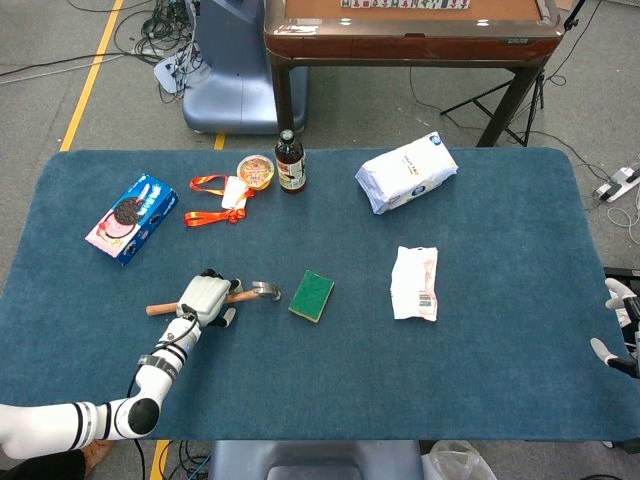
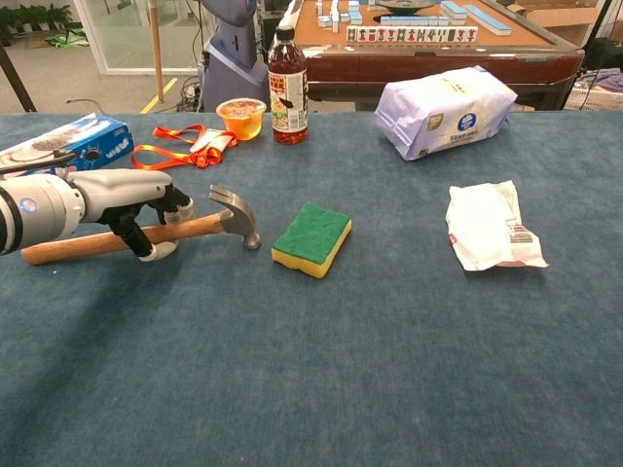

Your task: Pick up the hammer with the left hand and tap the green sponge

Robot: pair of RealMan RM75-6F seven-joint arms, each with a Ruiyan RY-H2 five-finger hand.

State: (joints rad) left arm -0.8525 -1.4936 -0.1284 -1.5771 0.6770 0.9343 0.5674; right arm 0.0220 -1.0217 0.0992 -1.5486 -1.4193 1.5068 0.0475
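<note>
A hammer [image 2: 209, 225] with a wooden handle and steel head lies on the blue table cloth [image 2: 321, 370], its head pointing at the green sponge [image 2: 311, 236] a short way to its right. My left hand [image 2: 127, 197] sits over the middle of the handle, fingers curled down its far side and thumb down its near side. In the head view the left hand [image 1: 203, 298] covers the handle of the hammer [image 1: 262, 291], left of the sponge [image 1: 312, 295]. My right hand [image 1: 620, 328] hangs at the table's right edge, fingers apart and holding nothing.
A white wrapper [image 1: 414, 283] lies right of the sponge. At the back stand a white tissue pack [image 1: 406, 174], a dark bottle [image 1: 290, 163], a jelly cup [image 1: 255, 171] and an orange lanyard [image 1: 215, 199]. A cookie box [image 1: 132, 217] lies at the left.
</note>
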